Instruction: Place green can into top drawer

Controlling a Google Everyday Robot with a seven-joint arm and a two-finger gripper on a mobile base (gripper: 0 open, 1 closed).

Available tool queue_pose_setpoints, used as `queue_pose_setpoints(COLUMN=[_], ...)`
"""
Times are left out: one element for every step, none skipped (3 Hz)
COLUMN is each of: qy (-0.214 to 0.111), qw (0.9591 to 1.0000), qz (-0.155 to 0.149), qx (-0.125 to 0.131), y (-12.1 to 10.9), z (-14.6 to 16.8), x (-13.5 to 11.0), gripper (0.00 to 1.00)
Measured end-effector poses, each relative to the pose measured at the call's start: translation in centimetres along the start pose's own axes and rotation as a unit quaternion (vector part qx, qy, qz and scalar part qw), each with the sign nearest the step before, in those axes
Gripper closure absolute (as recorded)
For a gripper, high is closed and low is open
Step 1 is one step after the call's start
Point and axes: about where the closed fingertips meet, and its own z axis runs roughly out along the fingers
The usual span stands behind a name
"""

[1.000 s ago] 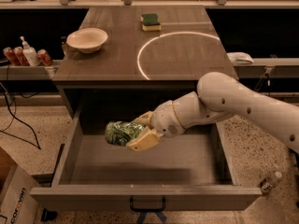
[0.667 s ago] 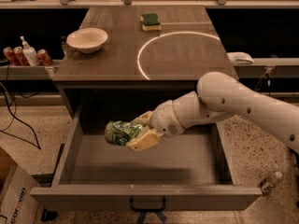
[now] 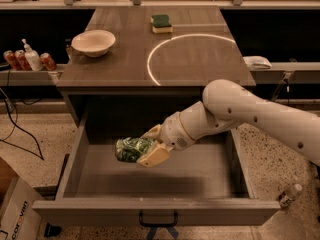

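Observation:
The top drawer (image 3: 155, 211) is pulled wide open, its dark handle at the front centre. My gripper (image 3: 146, 147) reaches in from the right over the drawer's left-middle and is shut on the green can (image 3: 129, 149), a small can with a mottled green and whitish pattern. The can lies on its side in the fingers, held a little above the drawer floor. One tan finger (image 3: 155, 155) shows in front of the can; the other is behind it.
On the counter (image 3: 200, 69) stand a cream bowl (image 3: 93, 42) at the left and a green-and-yellow sponge (image 3: 161, 24) at the back. Red cans (image 3: 15, 59) and a pump bottle sit on a shelf at far left. A cardboard box (image 3: 15, 211) is at the lower left.

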Motion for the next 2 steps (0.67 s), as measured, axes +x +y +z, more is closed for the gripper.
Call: queue_pose_setpoints(qy=[0.004,0.002], qw=[0.9999,0.9995], qz=[0.005,0.019], qx=[0.012,0.026], y=[-0.7,-1.8], z=[0.7,1.4], x=[1.9,4.4], gripper=[1.0,0.84])
